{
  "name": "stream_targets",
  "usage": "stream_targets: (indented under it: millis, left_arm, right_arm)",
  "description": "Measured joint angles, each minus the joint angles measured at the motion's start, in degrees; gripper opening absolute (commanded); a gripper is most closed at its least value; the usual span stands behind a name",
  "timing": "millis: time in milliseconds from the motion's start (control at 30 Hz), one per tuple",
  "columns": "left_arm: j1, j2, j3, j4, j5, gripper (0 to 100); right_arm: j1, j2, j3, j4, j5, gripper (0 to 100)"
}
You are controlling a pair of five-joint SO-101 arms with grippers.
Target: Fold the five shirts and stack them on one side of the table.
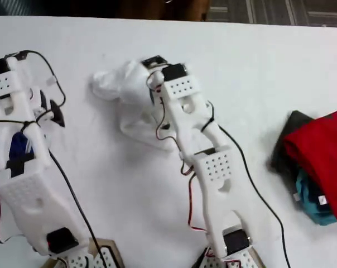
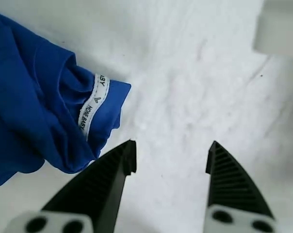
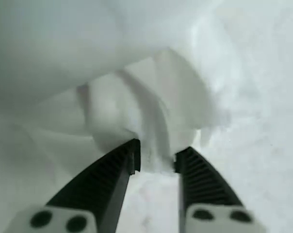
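A crumpled white shirt (image 1: 121, 86) lies at the back middle of the table. My right gripper (image 1: 153, 66) is at its right edge, and the right wrist view has that gripper (image 3: 157, 155) shut on a raised fold of the white shirt (image 3: 112, 58). A blue shirt (image 1: 17, 146) lies bunched under my left arm at the table's left side. In the left wrist view my left gripper (image 2: 170, 155) is open just above bare table, with the blue shirt (image 2: 35, 111) and its white label beside one finger, not between the fingers.
At the right edge of the white table (image 1: 258, 67) sits a stack: a folded red shirt (image 1: 322, 151) on top, a teal one (image 1: 311, 198) and a dark one (image 1: 288, 142) under it. Cables trail along both arms.
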Motion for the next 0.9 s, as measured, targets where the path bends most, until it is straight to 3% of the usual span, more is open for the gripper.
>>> stream_targets:
  millis: [333,633,900]
  left_arm:
    - [0.1,0.0,0.0,0.0,0.1,24]
    - [0.1,0.0,0.0,0.0,0.1,24]
    - [0.1,0.0,0.0,0.0,0.1,24]
  right_arm:
    - [4.0,-6.2,0.0,0.0,-0.2,1.8]
    - [11.4,-33.1,0.0,0.0,-0.2,1.8]
    - [10.5,-60.2,-0.1,-0.8,-0.2,1.8]
